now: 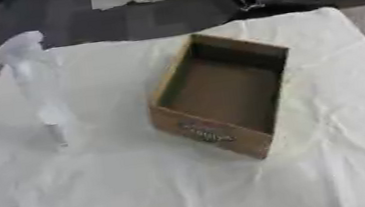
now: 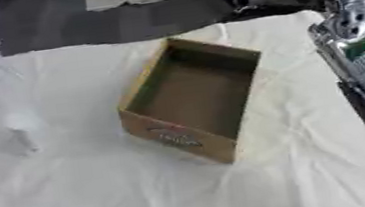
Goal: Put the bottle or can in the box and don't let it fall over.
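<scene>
Wrinkled white cloth covers the counter (image 1: 145, 196) right up to the near edge. On it, a little past the middle, sits an open shallow brown cardboard box (image 1: 220, 93), turned askew so one corner points toward me; its near outer wall carries a printed label I cannot read. Nothing lies inside it.

Well to the left of the box stands a tall, pale, see-through plastic bottle (image 1: 38, 84), upright on the cloth, blurred so that its outline smears into the white around it. It is apart from the box and nothing touches it.

Along the right edge, best seen in the right eye view, a silver and black robot arm (image 2: 358, 37) with green patches hangs over the side of the counter. Its robot hand does not show, so I cannot tell how its fingers stand. No left robot hand shows either. Beyond the counter the floor is dark grey.
</scene>
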Controlling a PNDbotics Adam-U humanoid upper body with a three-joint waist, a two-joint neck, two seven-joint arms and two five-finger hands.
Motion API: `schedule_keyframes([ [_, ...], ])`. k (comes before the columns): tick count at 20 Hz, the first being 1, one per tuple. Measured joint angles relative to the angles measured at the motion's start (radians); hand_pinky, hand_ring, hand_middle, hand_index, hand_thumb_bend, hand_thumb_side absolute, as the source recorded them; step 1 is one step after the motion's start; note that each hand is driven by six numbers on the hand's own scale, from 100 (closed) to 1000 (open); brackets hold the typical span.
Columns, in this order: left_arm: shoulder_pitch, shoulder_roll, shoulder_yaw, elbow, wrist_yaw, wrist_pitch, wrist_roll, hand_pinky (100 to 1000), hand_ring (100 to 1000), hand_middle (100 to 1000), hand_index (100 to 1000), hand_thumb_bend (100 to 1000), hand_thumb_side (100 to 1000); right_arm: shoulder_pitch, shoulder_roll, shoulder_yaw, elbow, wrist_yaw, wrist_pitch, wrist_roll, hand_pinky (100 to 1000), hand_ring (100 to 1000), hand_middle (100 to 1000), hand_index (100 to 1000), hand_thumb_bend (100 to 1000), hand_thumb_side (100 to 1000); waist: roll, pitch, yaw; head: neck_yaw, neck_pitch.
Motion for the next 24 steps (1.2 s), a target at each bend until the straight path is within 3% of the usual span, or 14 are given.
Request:
schedule_keyframes([
  [11,-0.017,-0.012,-0.003,0.012,0.021,0.033,-0.127,880,839,834,902,320,958,0.008,0.0,0.002,0.0,0.007,0.003,0.003,896,768,752,778,155,242,0.0,0.0,0.005,0.003,0.0],
  [18,-0.057,-0.038,0.032,0.049,-0.035,0.085,-0.059,898,843,811,881,389,840,0.009,0.0,0.002,0.0,0.009,0.006,0.005,897,767,751,776,145,250,0.0,0.0,0.009,0.005,0.0],
  [24,-0.078,-0.063,0.048,0.074,-0.094,0.121,0.029,869,792,809,889,357,858,0.016,0.0,0.002,0.0,0.009,0.01,0.004,897,767,751,775,144,250,-0.001,0.002,0.009,0.008,0.001],
])
